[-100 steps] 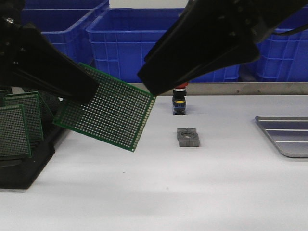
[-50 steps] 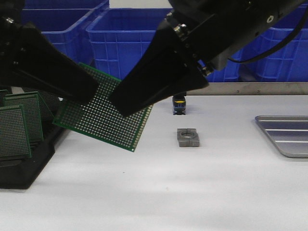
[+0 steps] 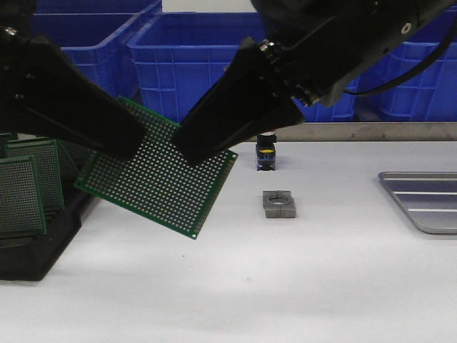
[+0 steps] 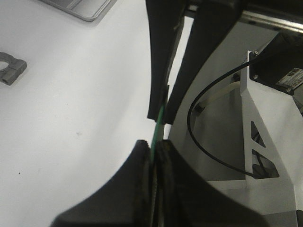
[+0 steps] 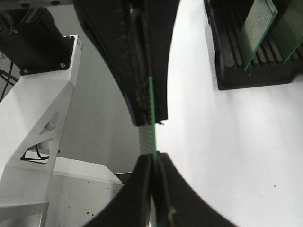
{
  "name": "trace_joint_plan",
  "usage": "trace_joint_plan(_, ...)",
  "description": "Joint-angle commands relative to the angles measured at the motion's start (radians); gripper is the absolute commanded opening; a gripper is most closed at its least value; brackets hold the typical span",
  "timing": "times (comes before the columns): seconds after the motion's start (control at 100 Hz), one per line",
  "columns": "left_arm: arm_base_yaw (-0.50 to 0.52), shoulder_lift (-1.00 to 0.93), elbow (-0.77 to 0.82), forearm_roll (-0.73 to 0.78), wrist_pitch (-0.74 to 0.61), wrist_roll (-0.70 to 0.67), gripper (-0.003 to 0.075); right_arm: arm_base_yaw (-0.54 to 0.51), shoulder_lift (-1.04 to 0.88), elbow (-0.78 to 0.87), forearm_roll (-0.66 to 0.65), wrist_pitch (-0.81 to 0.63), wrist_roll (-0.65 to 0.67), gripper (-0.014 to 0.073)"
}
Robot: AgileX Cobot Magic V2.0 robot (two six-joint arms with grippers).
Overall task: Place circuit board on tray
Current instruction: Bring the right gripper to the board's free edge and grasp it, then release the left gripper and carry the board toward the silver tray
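A green perforated circuit board (image 3: 161, 179) hangs tilted above the white table, left of centre. My left gripper (image 3: 136, 143) is shut on its upper left edge. My right gripper (image 3: 189, 153) is shut on its upper right edge. In the left wrist view the board (image 4: 159, 124) runs edge-on from my left gripper (image 4: 154, 146) to the right one. In the right wrist view the board (image 5: 150, 125) is pinched in my right gripper (image 5: 155, 158). The silver-grey tray (image 3: 425, 200) lies at the far right, partly cut off; its corner shows in the left wrist view (image 4: 80, 7).
A black slotted rack (image 3: 28, 243) with several green boards stands at the left and shows in the right wrist view (image 5: 255, 71). A grey metal block (image 3: 279, 204) and a small push-button switch (image 3: 265, 156) sit mid-table. Blue crates (image 3: 186, 64) line the back.
My right gripper came down to the left and closed on the board's right edge. The board has shifted slightly down and to the right. The left gripper kept its hold.
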Motion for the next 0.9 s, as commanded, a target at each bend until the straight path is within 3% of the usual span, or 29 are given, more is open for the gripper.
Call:
trace_joint_plan(0.0, -0.006, -0.021, -0.027, -0.078, 0.018, -0.017, 0.0034, -0.001, -0.034, -0.031, 0.061, 0.028, -0.007, -0.0052)
trace_joint_plan(0.08, -0.006, -0.021, -0.027, -0.078, 0.02, -0.017, 0.0159, -0.001, -0.034, -0.031, 0.061, 0.028, -0.007, -0.0052)
trace_joint_plan(0.2, -0.006, -0.021, -0.032, -0.078, 0.01, -0.017, 0.0423, -0.001, -0.034, -0.031, 0.061, 0.03, -0.007, -0.0052)
trace_joint_plan(0.29, -0.006, -0.021, -0.033, -0.078, -0.015, -0.017, 0.0531, -0.001, -0.034, -0.031, 0.061, 0.031, -0.006, -0.0052)
trace_joint_plan(0.52, 0.055, -0.023, -0.068, -0.031, -0.024, -0.017, 0.0547, -0.086, -0.034, -0.031, 0.047, 0.032, 0.188, -0.0052)
trace_joint_plan(0.74, 0.111, -0.023, -0.111, -0.056, -0.012, -0.017, 0.0547, -0.294, -0.034, -0.031, 0.021, 0.032, 0.414, -0.0052)
trace_joint_plan(0.89, 0.111, -0.023, -0.115, -0.067, -0.012, -0.017, 0.0547, -0.44, -0.034, -0.031, 0.021, 0.018, 0.449, -0.0052)
